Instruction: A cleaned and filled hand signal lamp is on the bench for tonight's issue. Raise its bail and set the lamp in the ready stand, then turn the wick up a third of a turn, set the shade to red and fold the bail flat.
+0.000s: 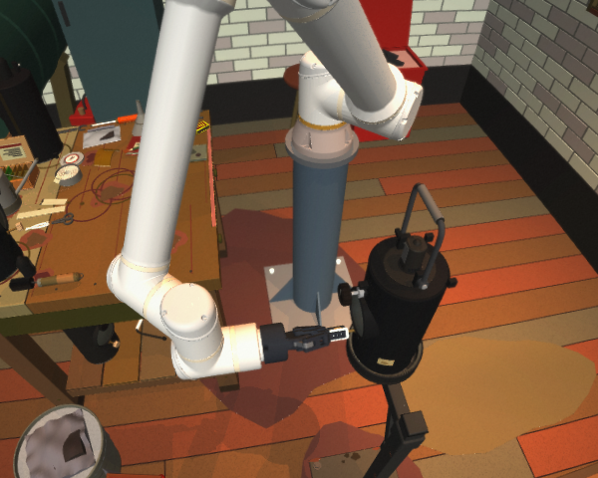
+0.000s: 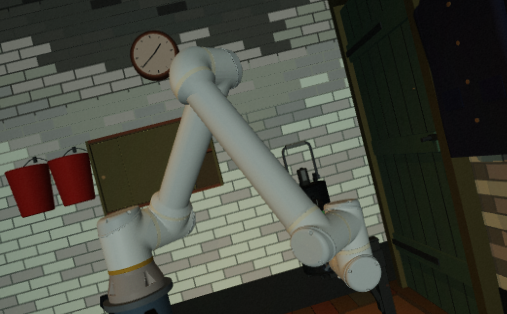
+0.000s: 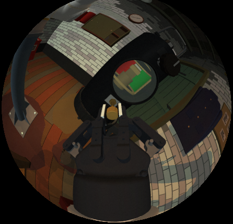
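Note:
The black hand signal lamp (image 1: 400, 303) sits upright in the ring of the ready stand (image 1: 397, 411). Its bail (image 1: 426, 231) stands raised above the top. Its round lens (image 3: 134, 81) faces me, with red and green shade panels visible behind the glass. My gripper (image 3: 111, 111) reaches in level from the left, low on the lamp's side (image 1: 339, 334). Its two fingers are closed on the small brass wick knob (image 3: 112, 113) under the lens. A black side knob (image 1: 346, 294) sticks out higher up. The arm hides most of the lamp from the second side camera.
The stand's post (image 1: 392, 437) rises from the floor right below the lamp. The arm's blue pedestal (image 1: 317, 231) stands just behind my gripper. The workbench (image 1: 98, 216) with tools lies to the left. A grey bin (image 1: 62, 445) sits near the lower left.

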`<state>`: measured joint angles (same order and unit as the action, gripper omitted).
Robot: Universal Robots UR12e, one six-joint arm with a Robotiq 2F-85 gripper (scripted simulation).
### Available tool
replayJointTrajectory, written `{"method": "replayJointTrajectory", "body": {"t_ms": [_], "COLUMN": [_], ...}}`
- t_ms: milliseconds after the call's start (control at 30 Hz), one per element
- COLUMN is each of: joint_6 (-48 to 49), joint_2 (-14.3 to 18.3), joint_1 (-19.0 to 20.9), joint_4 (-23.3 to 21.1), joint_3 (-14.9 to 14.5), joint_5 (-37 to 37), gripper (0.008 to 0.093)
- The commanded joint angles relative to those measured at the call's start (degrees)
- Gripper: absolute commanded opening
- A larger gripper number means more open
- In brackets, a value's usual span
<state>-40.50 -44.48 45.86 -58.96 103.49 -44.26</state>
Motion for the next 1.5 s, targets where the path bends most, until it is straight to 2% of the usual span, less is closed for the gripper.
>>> {"method": "replayJointTrajectory", "body": {"t_ms": [0, 267, 567, 1467], "joint_6": [1.21, 10.53, 16.22, 17.87], "joint_2": [-0.04, -0.04, -0.04, -0.04], "joint_1": [0.01, 0.01, 0.01, 0.01], "joint_4": [-0.02, -0.02, -0.02, -0.02], "joint_3": [-0.05, -0.05, -0.05, -0.05], "joint_5": [0.08, 0.08, 0.08, 0.08], "gripper": [0.008, 0.008, 0.008, 0.008]}}
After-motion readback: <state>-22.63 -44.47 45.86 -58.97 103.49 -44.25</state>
